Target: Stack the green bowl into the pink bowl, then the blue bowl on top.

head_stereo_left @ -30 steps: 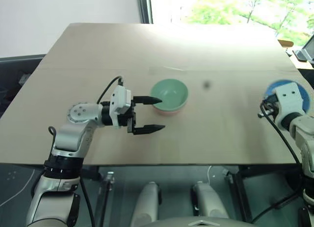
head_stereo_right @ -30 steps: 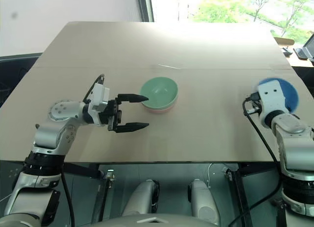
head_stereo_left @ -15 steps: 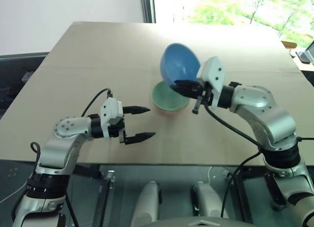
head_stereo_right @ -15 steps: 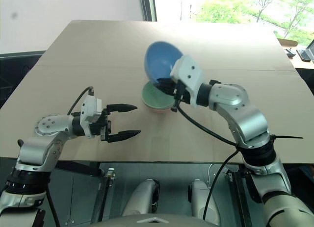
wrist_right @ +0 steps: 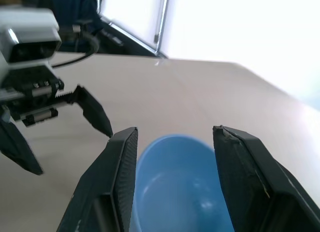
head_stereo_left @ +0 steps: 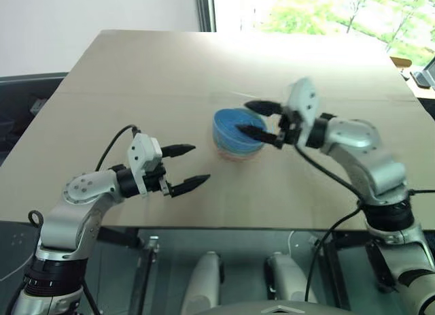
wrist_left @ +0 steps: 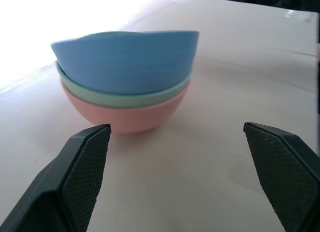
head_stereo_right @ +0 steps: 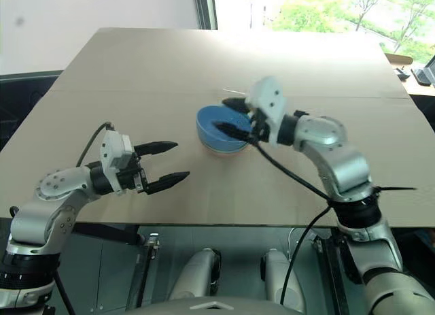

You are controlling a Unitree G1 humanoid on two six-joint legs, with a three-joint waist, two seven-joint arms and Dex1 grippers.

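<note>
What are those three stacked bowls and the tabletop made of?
The blue bowl, green bowl and pink bowl look like plastic or silicone: flat even colour, a soft gloss, and the blue rim looks slightly wavy. The table looks like pale wood or laminate board, smooth and dull.

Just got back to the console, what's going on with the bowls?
All three are stacked mid-table: the blue bowl sits in the green bowl, which sits in the pink bowl. The right gripper hangs over the blue bowl's rim, fingers apart. The left gripper is open, short of the stack.
</note>
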